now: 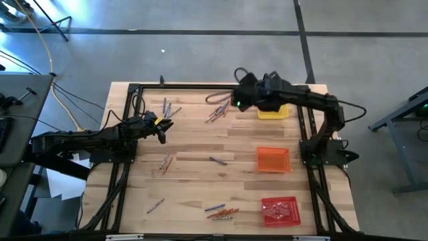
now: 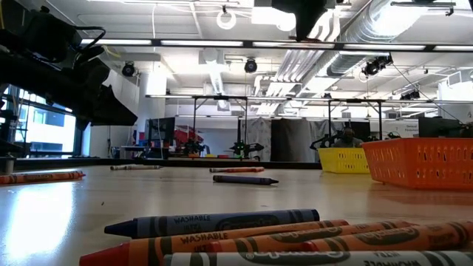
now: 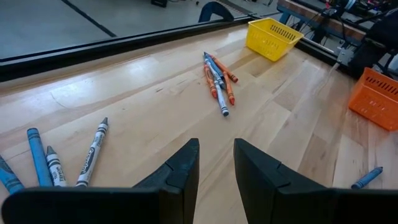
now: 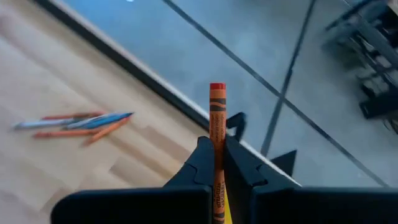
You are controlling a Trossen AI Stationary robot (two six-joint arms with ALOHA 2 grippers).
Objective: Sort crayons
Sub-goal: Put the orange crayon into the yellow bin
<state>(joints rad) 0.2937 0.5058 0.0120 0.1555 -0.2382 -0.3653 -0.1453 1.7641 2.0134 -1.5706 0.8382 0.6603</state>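
From above, the right gripper (image 1: 235,102) hangs over the table's far edge, beside the yellow tray (image 1: 273,112) and just past a heap of crayons (image 1: 215,114). The left gripper (image 1: 161,127) waits near another small cluster (image 1: 168,108); more lie scattered toward the near edge. The orange tray (image 1: 273,159) and red tray (image 1: 279,210) sit down the right side.

At table level, crayons (image 2: 222,222) lie in the foreground; the left gripper is clear at the left, and the right gripper's tip shows at the top.

The left wrist view shows its fingers (image 3: 180,171) narrowly parted on nothing, aimed at a mixed heap (image 3: 217,81).

In the right wrist view the fingers (image 4: 202,165) are clamped on an orange crayon (image 4: 216,130) standing upright. I judge it belongs in the orange tray: carry it steadily, centre it well over the mesh, lower it, then release so it cannot bounce out.
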